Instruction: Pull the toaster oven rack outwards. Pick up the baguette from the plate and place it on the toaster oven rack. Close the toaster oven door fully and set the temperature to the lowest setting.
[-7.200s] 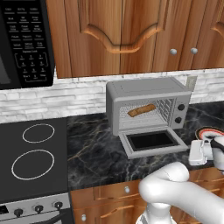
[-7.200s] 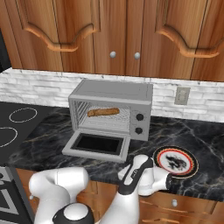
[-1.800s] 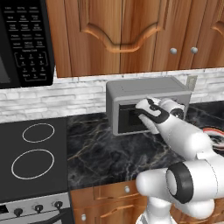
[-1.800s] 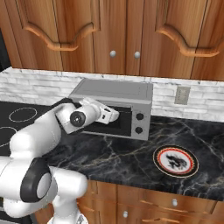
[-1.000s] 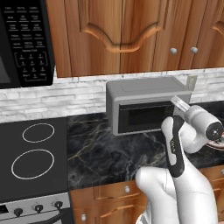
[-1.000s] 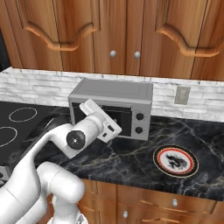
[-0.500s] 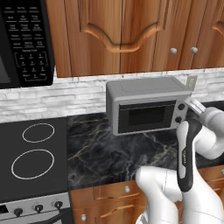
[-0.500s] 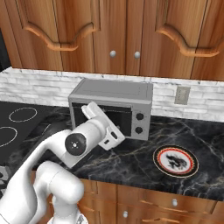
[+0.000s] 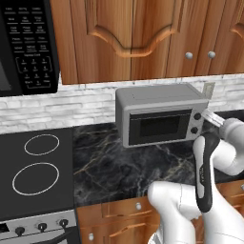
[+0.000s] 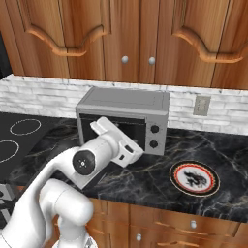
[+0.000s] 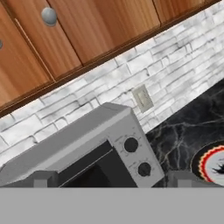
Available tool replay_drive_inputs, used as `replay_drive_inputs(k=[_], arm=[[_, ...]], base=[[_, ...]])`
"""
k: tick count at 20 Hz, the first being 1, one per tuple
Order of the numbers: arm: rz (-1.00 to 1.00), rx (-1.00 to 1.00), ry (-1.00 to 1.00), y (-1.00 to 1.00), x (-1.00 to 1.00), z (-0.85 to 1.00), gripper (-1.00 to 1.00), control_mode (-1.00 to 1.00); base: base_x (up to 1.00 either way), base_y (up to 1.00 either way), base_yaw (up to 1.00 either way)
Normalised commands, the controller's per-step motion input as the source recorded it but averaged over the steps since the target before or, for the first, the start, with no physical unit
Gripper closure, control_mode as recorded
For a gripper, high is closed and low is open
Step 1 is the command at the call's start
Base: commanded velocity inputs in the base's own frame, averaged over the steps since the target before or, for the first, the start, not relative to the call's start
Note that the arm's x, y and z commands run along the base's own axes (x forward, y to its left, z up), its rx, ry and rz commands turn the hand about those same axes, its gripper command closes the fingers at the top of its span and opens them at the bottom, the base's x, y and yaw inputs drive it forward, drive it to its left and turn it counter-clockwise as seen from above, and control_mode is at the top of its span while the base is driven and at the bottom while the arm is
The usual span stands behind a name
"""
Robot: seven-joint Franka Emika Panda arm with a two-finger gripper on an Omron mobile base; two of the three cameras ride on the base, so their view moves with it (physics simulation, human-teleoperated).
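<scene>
Two dark knobs sit one above the other at the right end of the oven, which stands on the black marble counter against the white brick wall. The door is up and flush with the oven's front, its dark window shut over the cavity; the rack and the baguette cannot be made out behind the glass.

The gripper hangs in front of the oven, off the counter and clear of the door. In the right base view the white hand covers the middle and lower right of the door, with the knobs uncovered to its right. In the hand view the two finger tips rise far apart at the bottom edge, one under the door's window and the other below and to the right of the knobs, so the jaws stand wide with nothing between them. The gripper seems to be a little way back from the oven's front, though the views do not settle how close it is.

The plate lies on the counter to the right of the oven and nearer the counter's front edge, well apart from the gripper. Its white centre carries a dark printed figure and no bread. An outlet is set in the wall behind the oven's right side. Wooden cabinets hang above, a black microwave is at upper left, and a cooktop lies left of the counter.
</scene>
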Motion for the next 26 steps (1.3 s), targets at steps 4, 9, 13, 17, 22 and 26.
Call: replay_drive_inputs(k=[4,9,13,17,22,26], arm=[[0.0,-0.25,0.0,-0.15,0.14,-0.25,-1.0,-1.0],[0.0,-0.16,0.05,-0.08,0.26,-0.18,-1.0,-1.0],[0.03,-0.05,0.09,0.0,0.31,-0.1,-1.0,-1.0],[0.06,0.0,0.03,-0.02,0.38,-0.09,-1.0,-1.0],[0.08,0.0,0.0,-0.04,0.45,-0.18,-1.0,-1.0],[0.05,0.0,0.0,-0.22,0.26,-0.21,-1.0,-1.0]], base=[[0.0,0.0,0.0],[0.0,0.0,0.0],[0.0,0.0,0.0],[0.0,0.0,0.0],[0.0,0.0,0.0],[0.0,0.0,0.0]])
